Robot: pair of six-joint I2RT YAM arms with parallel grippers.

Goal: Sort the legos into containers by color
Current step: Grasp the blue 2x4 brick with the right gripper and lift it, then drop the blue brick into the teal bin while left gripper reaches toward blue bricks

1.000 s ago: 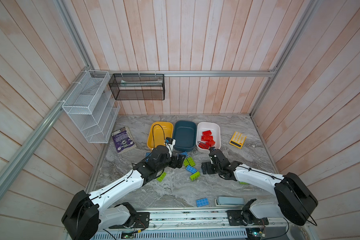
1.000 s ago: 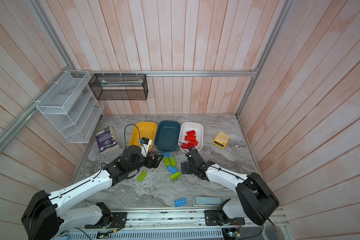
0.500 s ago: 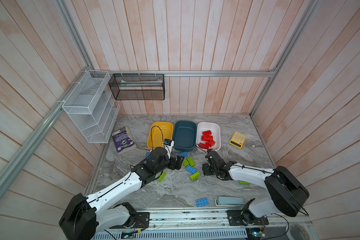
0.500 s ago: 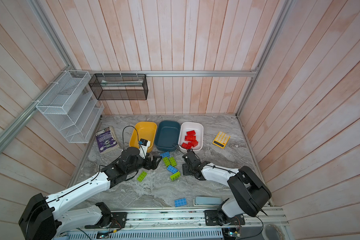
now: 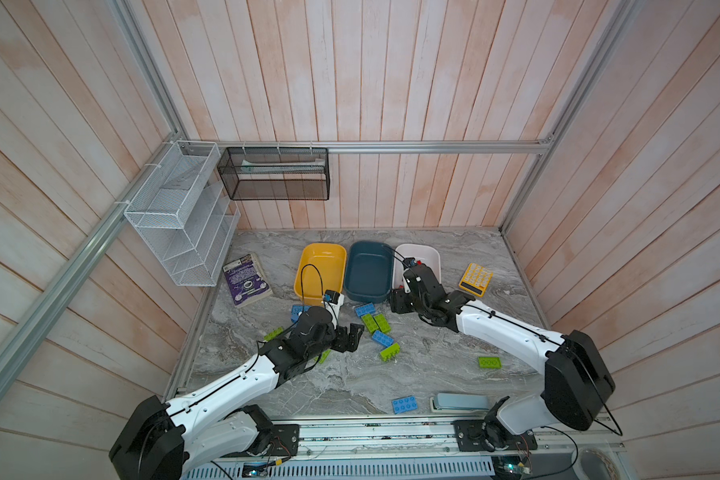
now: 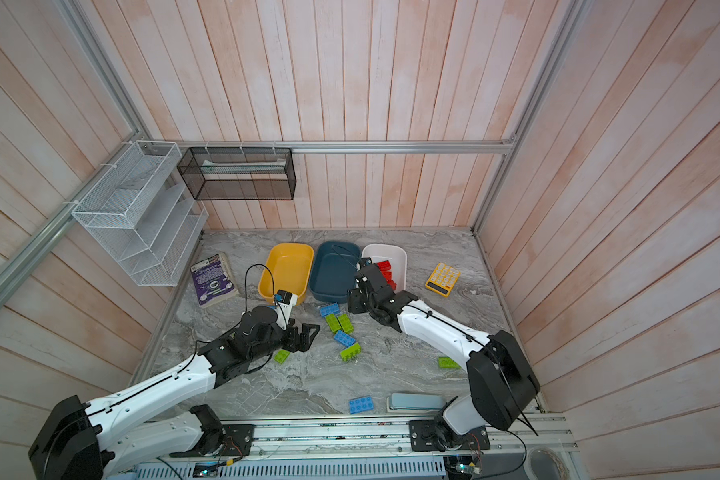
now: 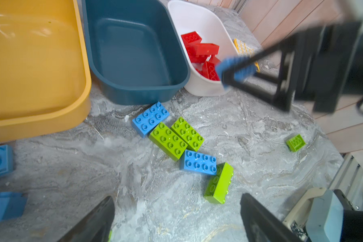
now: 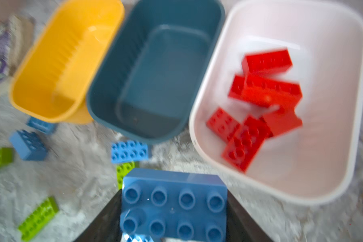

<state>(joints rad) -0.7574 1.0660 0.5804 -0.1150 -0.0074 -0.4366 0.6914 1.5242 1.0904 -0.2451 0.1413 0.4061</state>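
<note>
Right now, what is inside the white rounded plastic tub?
Several red studded plastic bricks, loosely piled in the white tub. Anything beneath the pile is covered.

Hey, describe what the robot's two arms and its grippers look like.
They match: white shell links, black joints and bulky black shoulder housings. A thin black cable runs along the left arm and the right arm and loops up at each wrist. The left gripper and the right gripper are black, with flat parallel fingers.

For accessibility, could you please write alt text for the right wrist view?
The right hand grips a blue studded plastic brick before three plastic tubs: yellow tub and dark teal tub empty, white tub holding red studded bricks.
</note>
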